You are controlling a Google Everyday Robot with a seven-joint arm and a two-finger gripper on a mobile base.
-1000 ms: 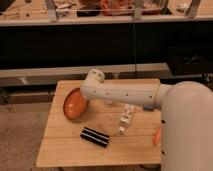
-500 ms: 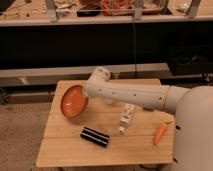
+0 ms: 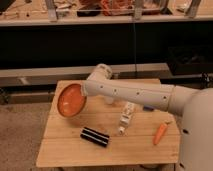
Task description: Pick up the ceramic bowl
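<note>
- Orange ceramic bowl [image 3: 71, 99] is tipped up on edge now, glossy inside facing the camera, at the left-rear part of the wooden table [image 3: 70, 150]; looks lifted or half-lifted, though contact w/ the tabletop at its lower rim can't be ruled out.
- Vs 1 s ago: bowl sat lower and closer under the arm, partly covered by it. Since then it has come further left and higher, more of the inside shows.
- Gripper [image 3: 86, 90] is at the bowl's right rim, behind the white wrist [image 3: 100, 75]; the jaws are shut.
- Arm [image 3: 135, 94] has swung back: big white forearm no longer covers the front-right, so the carrot [image 3: 160, 133] is fully in view.
- Black striped block [image 3: 95, 136] and small white bottle [image 3: 126, 116] lie where they were, untouched, well apart from the bowl.
- Meaning: grasp prob. made and lift under way; bowl tracks the wrist across frames. Task nearly done, if the grip holds.
- Risk: a rim grip on glazed ceramic, tilted like this, could slip.
</note>
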